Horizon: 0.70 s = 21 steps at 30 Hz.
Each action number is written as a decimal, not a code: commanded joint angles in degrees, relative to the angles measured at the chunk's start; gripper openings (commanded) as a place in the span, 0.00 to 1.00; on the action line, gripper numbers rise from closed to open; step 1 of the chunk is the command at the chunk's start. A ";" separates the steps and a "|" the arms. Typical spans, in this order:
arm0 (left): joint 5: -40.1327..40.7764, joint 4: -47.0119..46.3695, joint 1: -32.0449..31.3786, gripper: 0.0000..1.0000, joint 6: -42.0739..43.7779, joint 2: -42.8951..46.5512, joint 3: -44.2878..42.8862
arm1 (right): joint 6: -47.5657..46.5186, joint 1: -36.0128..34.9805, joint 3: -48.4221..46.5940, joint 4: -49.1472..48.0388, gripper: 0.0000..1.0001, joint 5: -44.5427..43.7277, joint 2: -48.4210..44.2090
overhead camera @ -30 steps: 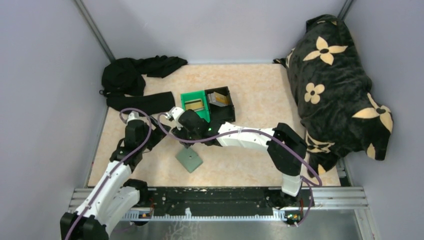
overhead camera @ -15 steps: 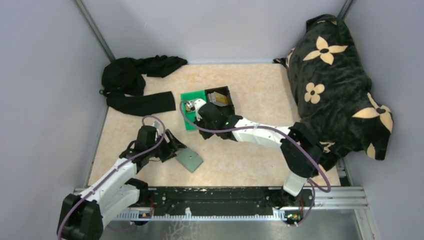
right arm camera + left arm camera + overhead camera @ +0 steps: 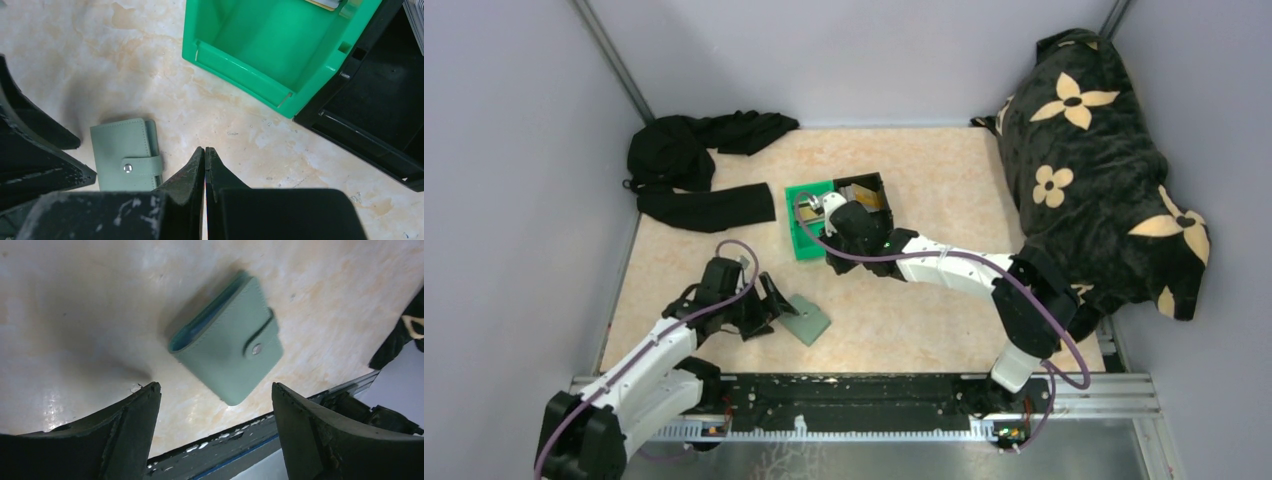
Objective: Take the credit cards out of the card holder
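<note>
Closest to the arm bases, the left gripper (image 3: 216,390) hangs low over the table (image 3: 944,170) with its jaws spread wide and nothing between them. The wallet (image 3: 227,342) lies flat just beyond the fingertips. It is folded shut, its snap tab (image 3: 260,340) fastened over the top panel and the open edge turned away from the tab. Whether any cards are inside I cannot tell from here.

This looks like the reach for the wallet, and it needs some care. The wallet is flat and soft, so a pinch from straight above would likely skid off. I would bring one finger down along each long edge, square to the wallet, and close gently. The tab side should be left free so the other arm can pop the snap, and squeezing hard risks bending whatever is inside.

Further out, the right gripper (image 3: 205,150) hovers beside the green bin (image 3: 235,55), its fingers pressed together with nothing seen between them. It must open before it can help. A tan card (image 3: 327,4) already lies at the far end of that bin, and the black bin (image 3: 370,115) sits touching it beyond.
</note>
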State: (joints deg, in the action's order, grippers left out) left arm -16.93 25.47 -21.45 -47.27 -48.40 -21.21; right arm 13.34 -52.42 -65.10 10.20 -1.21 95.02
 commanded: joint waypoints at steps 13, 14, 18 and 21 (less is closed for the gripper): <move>-3.71 -20.77 -1.48 0.91 2.93 -23.70 -7.14 | 2.74 3.64 1.99 -2.55 0.00 1.69 -1.38; -3.93 -21.97 -1.44 0.91 3.05 -25.34 -7.87 | 2.81 3.89 2.30 -2.48 0.00 1.49 -2.20; -2.79 -19.98 -1.53 0.91 4.25 -27.49 -11.20 | 2.53 4.30 3.15 -1.90 0.00 0.80 -3.69; 3.18 -15.61 -1.48 0.90 7.38 -22.95 -12.56 | 2.81 4.37 4.06 -2.02 0.00 0.82 -4.24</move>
State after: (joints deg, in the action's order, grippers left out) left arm -19.97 6.87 -22.74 -44.62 -75.55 -31.33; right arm 15.59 -48.18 -61.41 9.96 -0.14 94.56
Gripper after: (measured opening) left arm 0.912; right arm 0.006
